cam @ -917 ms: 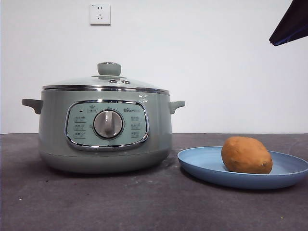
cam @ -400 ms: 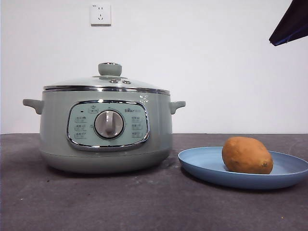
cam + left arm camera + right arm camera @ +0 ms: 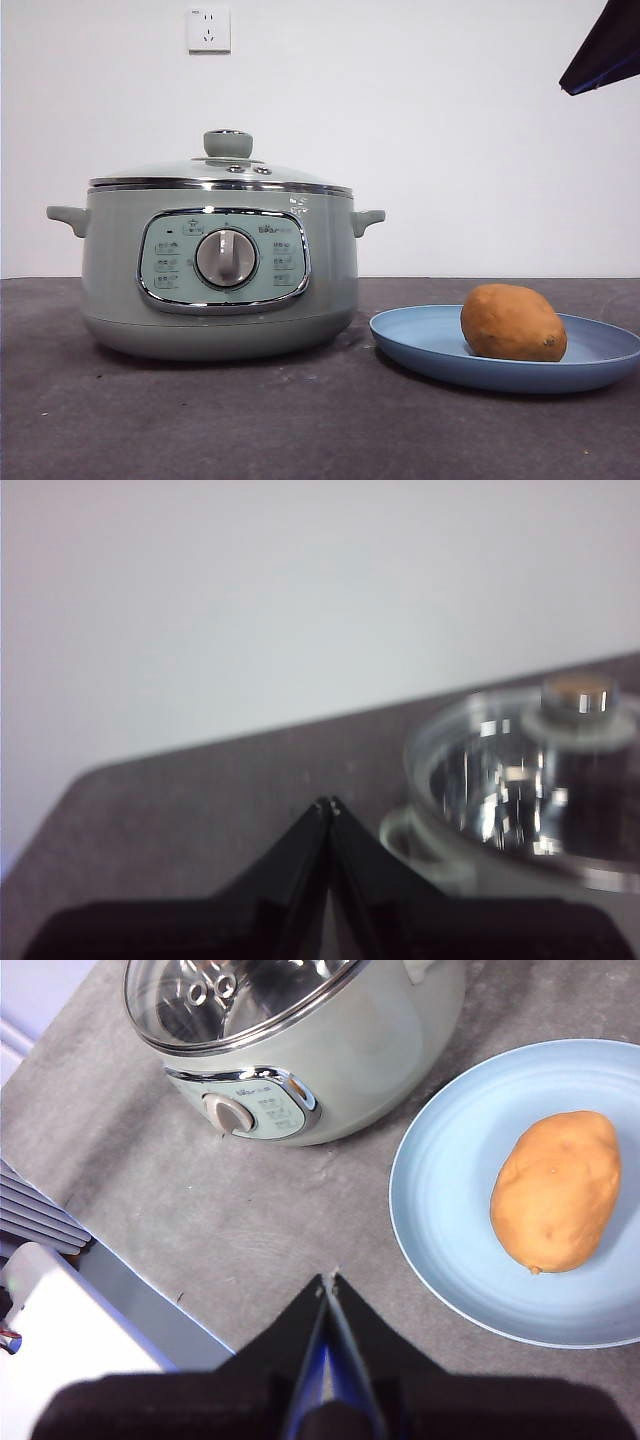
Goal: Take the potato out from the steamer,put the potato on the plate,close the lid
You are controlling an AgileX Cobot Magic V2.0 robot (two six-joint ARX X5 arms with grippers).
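The orange-brown potato (image 3: pixel 513 322) (image 3: pixel 557 1203) lies on the light-blue plate (image 3: pixel 420 335) (image 3: pixel 450 1200), to the right of the sage-green steamer (image 3: pixel 220 270) (image 3: pixel 340 1060). The glass lid (image 3: pixel 220 172) (image 3: pixel 520 780) sits closed on the steamer, its green knob (image 3: pixel 228 143) on top. My right gripper (image 3: pixel 328 1280) is shut and empty, held high above the table in front of the plate; a black tip (image 3: pixel 605 50) at the front view's top right corner is an arm. My left gripper (image 3: pixel 328 804) is shut and empty, off to one side of the steamer's handle (image 3: pixel 415 835).
A dark grey mat (image 3: pixel 300 420) covers the table. A white wall with a socket (image 3: pixel 208 29) stands behind. A white and grey device (image 3: pixel 60 1310) sits past the table's edge in the right wrist view.
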